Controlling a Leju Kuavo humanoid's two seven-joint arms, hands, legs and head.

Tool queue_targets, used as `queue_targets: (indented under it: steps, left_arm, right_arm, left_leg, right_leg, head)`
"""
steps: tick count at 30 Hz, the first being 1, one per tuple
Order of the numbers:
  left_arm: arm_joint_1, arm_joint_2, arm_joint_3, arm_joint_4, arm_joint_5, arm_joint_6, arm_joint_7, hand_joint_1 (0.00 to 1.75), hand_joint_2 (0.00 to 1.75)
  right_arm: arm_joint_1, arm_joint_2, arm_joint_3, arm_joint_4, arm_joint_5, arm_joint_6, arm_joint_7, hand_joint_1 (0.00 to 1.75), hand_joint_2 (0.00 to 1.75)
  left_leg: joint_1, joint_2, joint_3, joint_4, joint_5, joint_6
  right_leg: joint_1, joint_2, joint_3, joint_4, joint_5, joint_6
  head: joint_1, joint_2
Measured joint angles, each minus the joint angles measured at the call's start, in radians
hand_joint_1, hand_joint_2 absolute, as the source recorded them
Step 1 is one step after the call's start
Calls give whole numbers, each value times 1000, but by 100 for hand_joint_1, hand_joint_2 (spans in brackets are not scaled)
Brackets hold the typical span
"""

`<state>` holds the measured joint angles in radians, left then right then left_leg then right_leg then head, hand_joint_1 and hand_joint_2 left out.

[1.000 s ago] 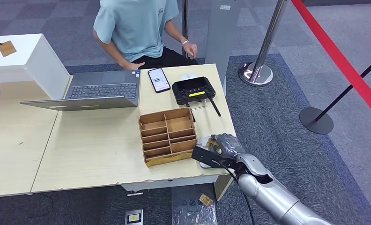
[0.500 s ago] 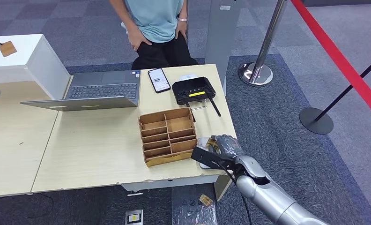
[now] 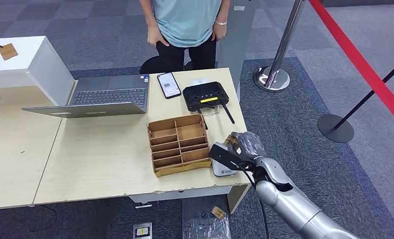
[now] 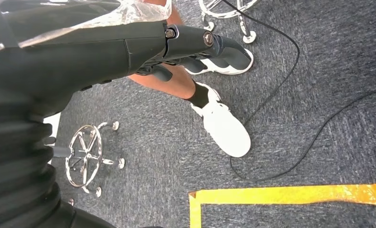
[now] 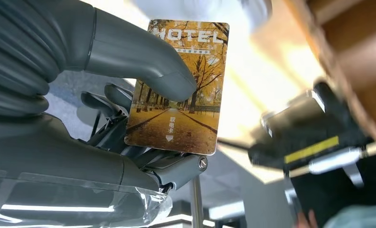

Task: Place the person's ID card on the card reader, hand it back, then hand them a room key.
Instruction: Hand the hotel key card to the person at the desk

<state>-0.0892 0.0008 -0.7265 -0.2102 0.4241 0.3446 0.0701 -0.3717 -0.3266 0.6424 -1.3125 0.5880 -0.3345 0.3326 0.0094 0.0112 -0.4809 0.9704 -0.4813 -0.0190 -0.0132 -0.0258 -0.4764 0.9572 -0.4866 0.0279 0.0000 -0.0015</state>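
My right hand (image 3: 245, 144) hovers just above the table's near right corner and pinches a room key card (image 5: 181, 90) between thumb and fingers. The card is orange, shows an autumn avenue and reads HOTEL; its edge shows as an orange sliver (image 3: 228, 141) from the head camera. Right below the hand, a white card reader (image 3: 223, 168) lies on the table. A person in a light blue shirt (image 3: 187, 25) stands at the far side, hands at hips. My left hand (image 4: 176, 47) hangs over grey carpet with its fingers stretched out and nothing in it.
A wooden divided organiser (image 3: 178, 144) stands left of my right hand. Behind it sit a black controller (image 3: 205, 96), a phone (image 3: 168, 84) and an open laptop (image 3: 100, 97). Chrome stanchions (image 3: 274, 74) with a red belt (image 3: 364, 64) stand to the right of the table (image 3: 95, 159).
My right hand has lifted off the card reader with the key card and moved slightly away from me. The person has risen from a crouch and stands further right.
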Motion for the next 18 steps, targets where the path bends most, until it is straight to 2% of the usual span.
queue_targets:
  steps: [10,18]
  left_arm:
    - [0,1,-13,0,-5,-2,-5,0,175]
    - [-1,2,-28,0,-19,-8,-6,0,175]
  right_arm:
    - [-56,-48,-57,-64,-10,10,14,175,175]
    - [-171,-59,-63,-83,-10,62,22,175,175]
  left_leg:
    - [0,0,0,0,0,0]
    - [0,0,-1,0,1,0]
  right_leg:
    - [0,0,0,0,0,0]
    - [0,0,0,1,1,0]
  head:
    - [0,0]
    - [0,0]
